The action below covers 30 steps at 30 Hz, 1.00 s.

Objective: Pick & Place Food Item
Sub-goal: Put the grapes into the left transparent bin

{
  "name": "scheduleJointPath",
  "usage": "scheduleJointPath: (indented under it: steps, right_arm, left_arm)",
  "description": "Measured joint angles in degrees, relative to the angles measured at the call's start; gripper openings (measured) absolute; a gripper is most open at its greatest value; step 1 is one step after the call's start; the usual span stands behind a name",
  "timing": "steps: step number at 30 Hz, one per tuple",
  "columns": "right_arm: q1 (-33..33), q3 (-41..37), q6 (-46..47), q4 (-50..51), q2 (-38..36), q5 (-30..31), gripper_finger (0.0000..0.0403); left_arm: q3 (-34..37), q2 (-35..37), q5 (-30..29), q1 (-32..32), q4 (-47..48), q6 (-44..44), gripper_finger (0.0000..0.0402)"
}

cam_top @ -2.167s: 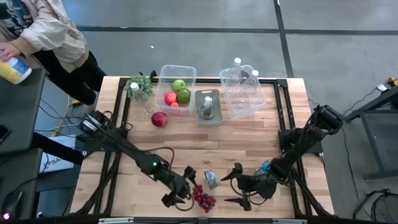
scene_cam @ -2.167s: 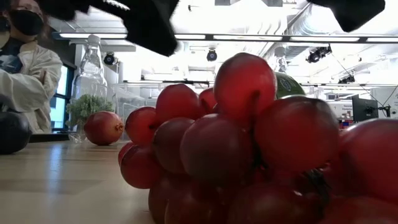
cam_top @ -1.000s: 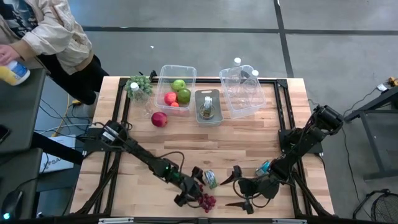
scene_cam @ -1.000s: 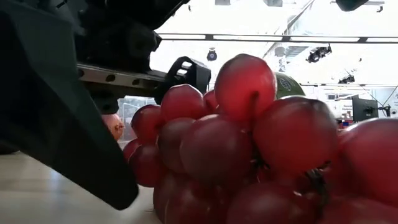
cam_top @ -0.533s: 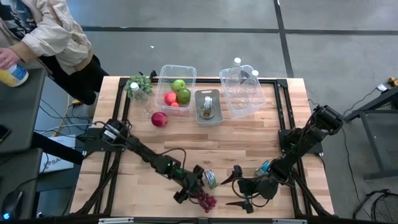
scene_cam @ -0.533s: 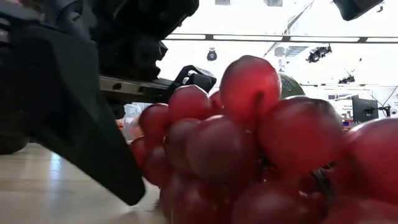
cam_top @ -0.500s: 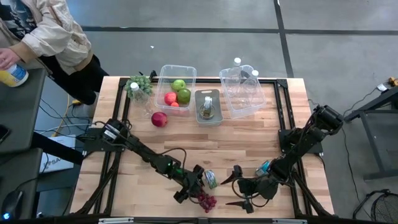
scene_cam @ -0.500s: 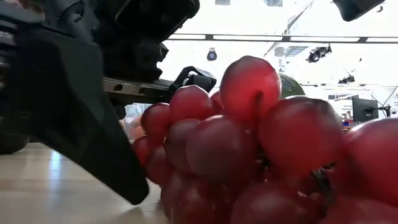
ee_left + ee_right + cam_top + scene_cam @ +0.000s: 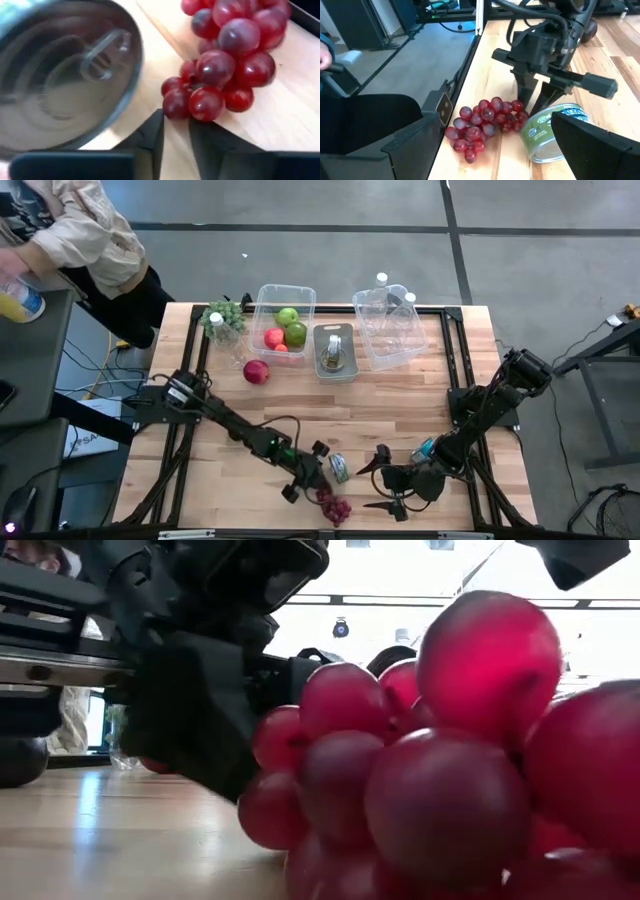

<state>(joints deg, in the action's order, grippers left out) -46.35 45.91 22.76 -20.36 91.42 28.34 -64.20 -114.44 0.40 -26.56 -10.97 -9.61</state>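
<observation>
A bunch of red grapes (image 9: pixel 332 506) lies on the wooden table near its front edge, filling the low view (image 9: pixel 430 770). A tin can (image 9: pixel 338 468) lies on its side just beyond the bunch (image 9: pixel 552 132). My left gripper (image 9: pixel 312 483) stands at the bunch's left end, its fingers drawn close together (image 9: pixel 176 127). My right gripper (image 9: pixel 372 480) waits open to the right of the can, touching nothing. My left gripper has the outermost small grape (image 9: pixel 175 104) at the bunch's left end between its free fingertips. The fingers (image 9: pixel 527 97) point steeply down from the table's left side. The rest of the bunch (image 9: pixel 235 45) lies on the table beyond the fingers.
At the back stand a clear bin with apples (image 9: pixel 284 320), a small grey tray (image 9: pixel 334 350) and a clear bin with bottles (image 9: pixel 392 325). A red apple (image 9: pixel 256 371) and a green bunch (image 9: pixel 222 318) lie at the back left. A person (image 9: pixel 80 230) stands beyond the far-left corner.
My left gripper has come down at the grapes' left end and drawn its fingers together. The bunch has shifted a little toward the table's near edge, showing larger in the low view. The can and my right gripper have stayed put.
</observation>
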Motion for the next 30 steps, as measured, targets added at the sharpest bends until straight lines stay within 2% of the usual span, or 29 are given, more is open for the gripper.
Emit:
scheduleJointPath:
  steps: [5, 19, 25, 30]
  right_arm:
    - [0.0, 0.0, 0.1, 0.1, 0.0, 0.0, 0.037]
    - [0.0, 0.0, 0.0, 0.1, 0.0, 0.0, 0.037]
    - [0.0, 0.0, 0.0, 0.1, 0.0, 0.0, 0.037]
    - [0.0, 0.0, 0.0, 0.1, 0.0, 0.0, 0.037]
  left_arm:
    - [0.0, 0.7, -0.8, 0.7, 0.2, 0.2, 0.0037]
    - [-0.1, 1.3, -2.0, 0.1, 0.2, -0.1, 0.0037]
    - [-0.1, 1.3, -2.7, 0.1, -1.6, 1.9, 0.0067]
    - [-0.1, 1.3, -10.6, -0.3, -4.8, 9.4, 0.013]
